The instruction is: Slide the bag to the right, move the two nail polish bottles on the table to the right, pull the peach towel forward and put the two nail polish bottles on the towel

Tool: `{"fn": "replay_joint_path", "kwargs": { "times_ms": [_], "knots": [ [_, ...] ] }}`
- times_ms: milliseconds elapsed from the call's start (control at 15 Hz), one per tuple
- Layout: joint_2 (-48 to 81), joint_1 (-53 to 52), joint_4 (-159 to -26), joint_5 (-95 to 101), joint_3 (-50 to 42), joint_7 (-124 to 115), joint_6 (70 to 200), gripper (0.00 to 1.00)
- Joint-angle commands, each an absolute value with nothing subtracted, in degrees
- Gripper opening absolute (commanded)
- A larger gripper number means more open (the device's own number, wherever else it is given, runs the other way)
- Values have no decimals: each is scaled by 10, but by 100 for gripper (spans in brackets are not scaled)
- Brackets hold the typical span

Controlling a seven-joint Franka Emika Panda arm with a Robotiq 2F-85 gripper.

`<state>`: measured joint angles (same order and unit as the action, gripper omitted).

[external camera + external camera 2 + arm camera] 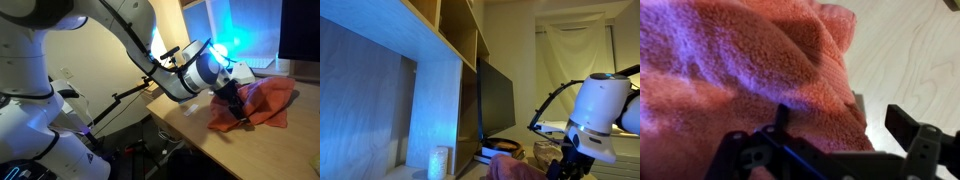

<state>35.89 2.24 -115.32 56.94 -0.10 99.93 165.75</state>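
The peach towel (268, 98) lies crumpled on the light wooden table (195, 128). It fills most of the wrist view (740, 60) and shows low in an exterior view (515, 169). My gripper (840, 125) is down at the towel's near edge, with its two black fingers apart and a corner of the towel between them. It appears in both exterior views (238, 110) (566, 166). The two nail polish bottles are not visible in any view, and the bag is partly visible behind the towel.
A dark monitor (496, 100) stands under wooden shelves (455, 40). A small white cylinder (438, 161) glows on the left. A brownish round object (505, 147) sits behind the towel. Bare table (910, 50) lies to the towel's right in the wrist view.
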Motion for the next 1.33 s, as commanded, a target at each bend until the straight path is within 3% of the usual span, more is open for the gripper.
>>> {"fn": "replay_joint_path", "kwargs": {
  "times_ms": [0,200,267,400,933,1267],
  "knots": [
    [387,28,-1124,581,5,1068,1621,100],
    [403,32,-1111,577,11,1124,1624,100],
    [407,33,-1107,574,14,1137,1628,75],
    [410,37,-1103,567,20,1154,1640,66],
    [379,44,-1134,522,31,1103,1674,7],
    [338,21,-1192,524,-20,946,1739,4]
  ]
}}
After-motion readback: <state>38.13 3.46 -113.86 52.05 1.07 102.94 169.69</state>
